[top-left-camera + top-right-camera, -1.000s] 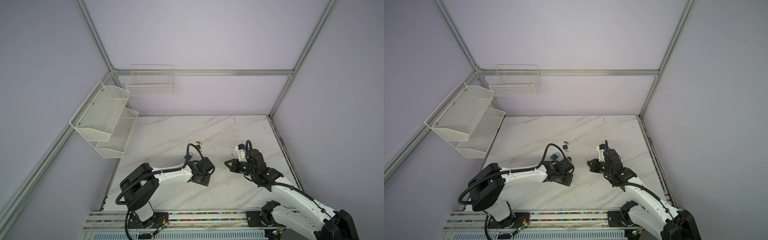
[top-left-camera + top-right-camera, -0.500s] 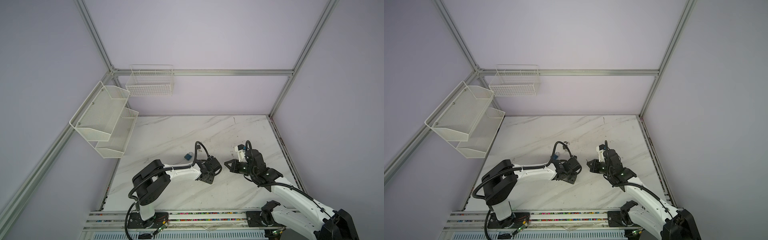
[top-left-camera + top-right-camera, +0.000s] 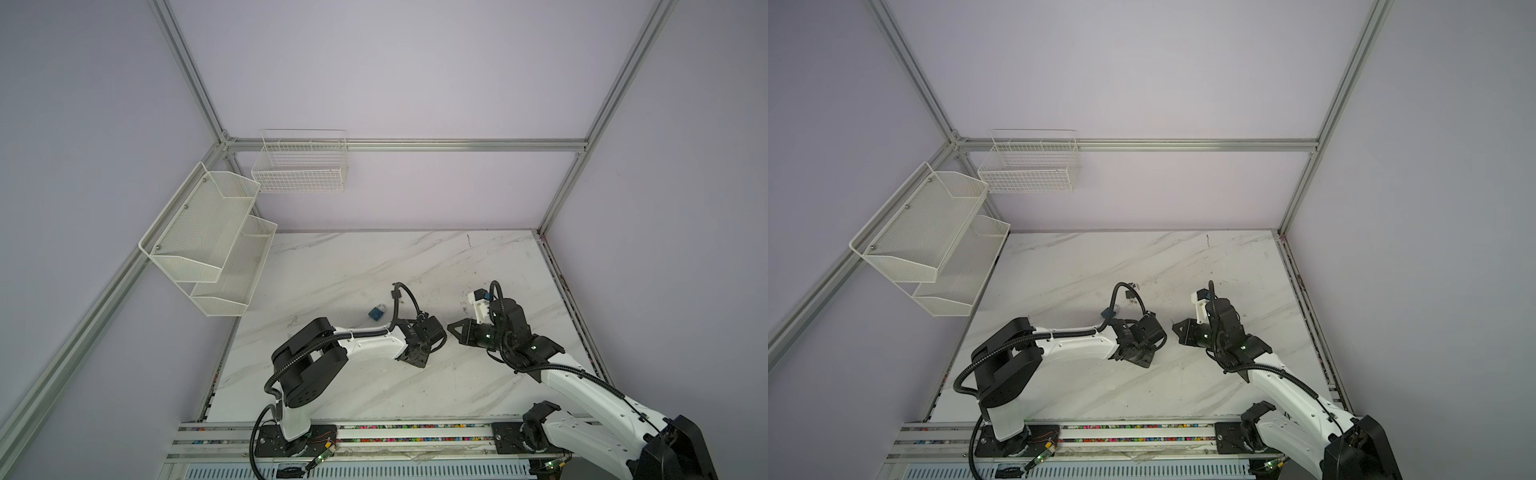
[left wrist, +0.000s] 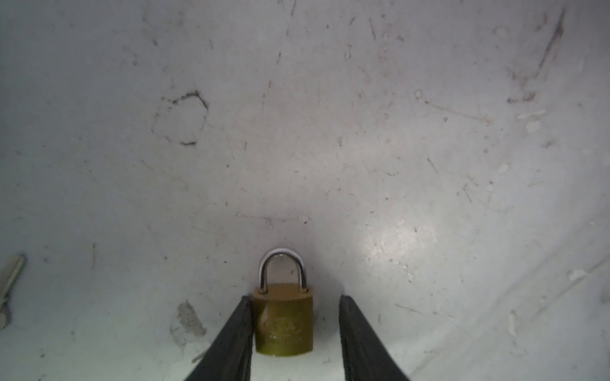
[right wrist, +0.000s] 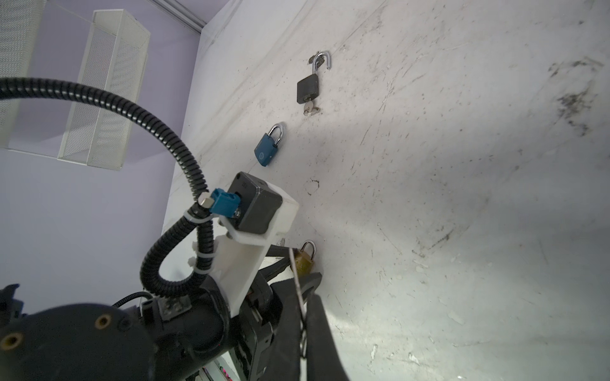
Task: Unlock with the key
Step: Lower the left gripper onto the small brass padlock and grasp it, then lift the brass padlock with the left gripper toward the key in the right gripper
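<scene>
three padlocks lie on the marble table (image 5: 462,198); the brass padlock (image 4: 284,325) sits between the fingers of the left gripper (image 4: 295,298), jaws apart, one finger touching its body, the other just beside it; the right gripper (image 3: 452,329), close by, is pinched together on the thin silver key (image 5: 298,297); the blue padlock (image 5: 268,146) and black padlock (image 5: 307,87), shackle open, lie farther off.
</scene>
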Tool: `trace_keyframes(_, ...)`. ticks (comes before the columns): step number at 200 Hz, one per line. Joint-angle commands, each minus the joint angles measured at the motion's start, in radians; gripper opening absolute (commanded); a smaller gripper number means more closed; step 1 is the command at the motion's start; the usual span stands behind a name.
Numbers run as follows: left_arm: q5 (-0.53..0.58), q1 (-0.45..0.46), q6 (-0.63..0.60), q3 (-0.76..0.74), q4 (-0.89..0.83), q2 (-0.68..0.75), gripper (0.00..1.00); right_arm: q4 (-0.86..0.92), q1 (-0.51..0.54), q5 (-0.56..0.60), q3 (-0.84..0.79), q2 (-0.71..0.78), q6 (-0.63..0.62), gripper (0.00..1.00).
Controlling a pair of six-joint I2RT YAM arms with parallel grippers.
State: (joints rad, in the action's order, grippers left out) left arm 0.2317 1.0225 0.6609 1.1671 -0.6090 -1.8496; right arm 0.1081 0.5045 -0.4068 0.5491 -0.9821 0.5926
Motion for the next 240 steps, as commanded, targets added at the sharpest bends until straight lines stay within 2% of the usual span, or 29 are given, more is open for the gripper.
trace_keyframes(1,0.018,0.002,-0.011,0.073,-0.004,-0.011,0.40,-0.019,-0.003,-0.003,-0.004,0.001,-0.005,0.00)
trace_keyframes(115,0.040,0.000,0.043,0.028,0.015,-0.008,0.24,-0.005,-0.003,-0.009,0.013,0.012,-0.016,0.00)
trace_keyframes(177,0.019,-0.054,0.234,0.049,0.013,0.124,0.10,0.113,-0.003,0.090,0.097,0.021,-0.051,0.00)
trace_keyframes(206,-0.098,-0.109,0.363,-0.036,0.189,0.242,0.09,0.196,-0.001,0.183,0.163,0.006,-0.087,0.00)
trace_keyframes(226,-0.073,-0.122,0.442,-0.083,0.287,0.324,0.03,0.215,0.011,0.212,0.191,-0.014,-0.090,0.00)
trace_keyframes(240,-0.054,-0.134,0.484,-0.092,0.321,0.358,0.03,0.209,0.038,0.244,0.198,-0.026,-0.075,0.00)
